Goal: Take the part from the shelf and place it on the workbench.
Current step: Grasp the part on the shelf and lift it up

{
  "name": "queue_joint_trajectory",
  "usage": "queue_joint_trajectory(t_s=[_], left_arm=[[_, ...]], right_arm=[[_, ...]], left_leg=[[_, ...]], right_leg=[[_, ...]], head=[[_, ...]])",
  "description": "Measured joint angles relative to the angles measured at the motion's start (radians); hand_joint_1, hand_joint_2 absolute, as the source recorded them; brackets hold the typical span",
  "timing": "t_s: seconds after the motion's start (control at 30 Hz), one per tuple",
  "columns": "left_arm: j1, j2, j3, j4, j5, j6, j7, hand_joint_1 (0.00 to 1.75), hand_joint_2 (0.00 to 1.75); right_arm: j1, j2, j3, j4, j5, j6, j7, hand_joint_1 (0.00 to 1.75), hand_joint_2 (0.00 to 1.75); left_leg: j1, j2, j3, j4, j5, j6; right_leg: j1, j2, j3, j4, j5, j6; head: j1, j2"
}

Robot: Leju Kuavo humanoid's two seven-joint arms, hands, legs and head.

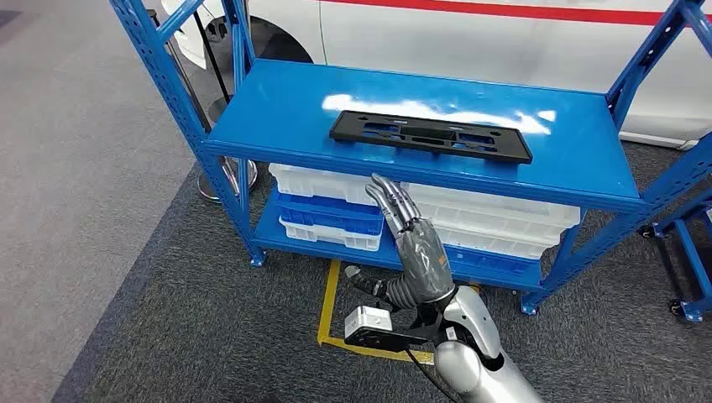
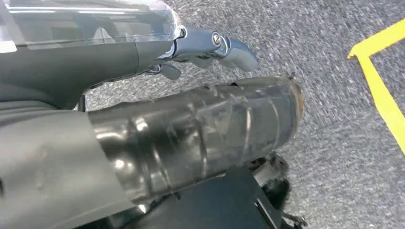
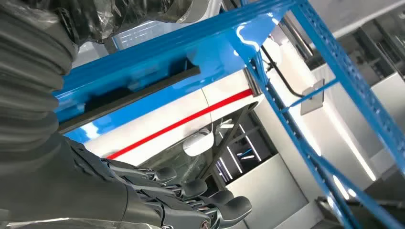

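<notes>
A long flat black part (image 1: 430, 136) with cut-outs lies on the top board of the blue shelf (image 1: 285, 109), near its middle. My right hand (image 1: 411, 235) is raised in front of the shelf's front edge, nearer me than the part and a little to its left, with fingers stretched out and nothing in them. The right wrist view looks across the top of the board, showing the part (image 3: 129, 98) as a dark strip, with my right hand's fingers (image 3: 191, 205) apart from it. My left hand (image 2: 191, 129) hangs over grey carpet, holding nothing.
White and blue bins (image 1: 327, 218) fill the shelf's lower level. A white car (image 1: 470, 42) with a red stripe stands behind the shelf. Yellow tape (image 1: 332, 311) marks the carpet in front. Another blue frame on castors (image 1: 688, 252) stands at the right, a round stand base (image 1: 227, 176) at the left.
</notes>
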Motion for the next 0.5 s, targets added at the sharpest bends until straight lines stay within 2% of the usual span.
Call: queue_joint_trajectory(t_s=[0.07, 0.13, 0.17, 0.23, 0.27, 0.3, 0.33, 0.4, 0.43, 0.47, 0.5], left_arm=[[0.001, 0.000, 0.000, 0.000, 0.000, -0.001, 0.000, 0.00, 0.00], [0.001, 0.000, 0.000, 0.000, 0.000, -0.004, 0.000, 0.00, 0.00], [0.000, 0.000, 0.000, 0.000, 0.000, -0.005, 0.000, 0.00, 0.00], [0.000, 0.000, 0.000, 0.000, 0.000, -0.007, 0.000, 0.00, 0.00], [0.000, 0.000, 0.000, 0.000, 0.000, -0.007, 0.000, 0.00, 0.00], [0.001, 0.000, 0.000, 0.000, 0.000, -0.008, 0.000, 0.00, 0.00], [0.002, 0.000, 0.000, 0.000, 0.000, -0.008, 0.001, 0.00, 0.00], [0.002, 0.000, -0.001, 0.000, 0.000, -0.007, 0.000, 0.00, 0.00], [0.001, 0.000, -0.001, 0.000, 0.000, -0.007, 0.000, 0.00, 0.00], [0.001, 0.000, -0.001, 0.000, 0.000, -0.008, 0.000, 0.00, 0.00], [0.000, 0.000, -0.001, 0.001, -0.001, -0.008, 0.000, 0.00, 0.00]], right_arm=[[0.001, -0.001, -0.002, 0.000, 0.004, -0.001, 0.001, 0.00, 1.75], [0.003, -0.003, -0.006, -0.001, 0.010, -0.004, 0.002, 0.00, 1.75], [0.004, -0.005, -0.009, -0.001, 0.012, -0.006, 0.002, 0.00, 1.75], [0.009, -0.009, -0.014, 0.000, 0.013, -0.008, 0.002, 0.00, 1.75], [0.012, -0.012, -0.016, 0.001, 0.013, -0.009, 0.002, 0.00, 1.75], [0.015, -0.014, -0.017, 0.002, 0.013, -0.009, 0.002, 0.00, 1.75], [0.017, -0.015, -0.017, 0.002, 0.013, -0.009, 0.002, 0.00, 1.75], [0.018, -0.016, -0.019, 0.002, 0.013, -0.009, 0.002, 0.00, 1.75], [0.018, -0.016, -0.019, 0.002, 0.013, -0.010, 0.002, 0.00, 1.75], [0.018, -0.017, -0.020, 0.003, 0.013, -0.010, 0.002, 0.00, 1.75], [0.018, -0.017, -0.021, 0.003, 0.013, -0.011, 0.003, 0.00, 1.75]], left_leg=[[0.002, 0.000, 0.002, -0.005, 0.002, 0.006], [0.006, 0.000, 0.010, -0.014, 0.005, 0.021], [0.008, 0.000, 0.014, -0.018, 0.006, 0.027], [0.007, 0.001, 0.017, -0.018, 0.002, 0.035], [0.006, 0.001, 0.019, -0.017, 0.000, 0.036], [0.006, 0.001, 0.021, -0.017, -0.003, 0.036], [0.006, 0.000, 0.026, -0.016, -0.007, 0.035], [0.006, -0.002, 0.038, -0.013, -0.020, 0.030], [0.004, -0.002, 0.043, -0.010, -0.027, 0.025], [0.002, -0.002, 0.045, -0.008, -0.032, 0.020], [0.001, -0.002, 0.045, -0.008, -0.037, 0.014]], right_leg=[[0.000, 0.000, 0.001, -0.001, -0.001, 0.006], [-0.001, -0.001, -0.011, 0.028, -0.021, 0.014], [-0.002, -0.001, -0.032, 0.072, -0.044, 0.018], [-0.002, -0.001, -0.101, 0.202, -0.097, 0.022], [-0.002, -0.001, -0.133, 0.255, -0.110, 0.023], [-0.003, -0.001, -0.151, 0.278, -0.104, 0.024], [-0.003, -0.002, -0.149, 0.260, -0.078, 0.023], [-0.002, -0.002, -0.099, 0.139, 0.001, 0.016], [0.001, -0.003, -0.070, 0.076, 0.026, 0.012], [0.004, -0.003, -0.050, 0.034, 0.036, 0.007], [0.007, -0.003, -0.040, 0.014, 0.033, 0.003]], head=[[0.000, 0.000], [0.000, 0.000], [0.000, 0.000], [0.000, 0.000], [0.000, 0.000], [0.000, 0.000], [0.000, 0.000], [0.001, 0.000], [0.001, 0.000], [0.000, 0.000], [0.000, 0.000]])
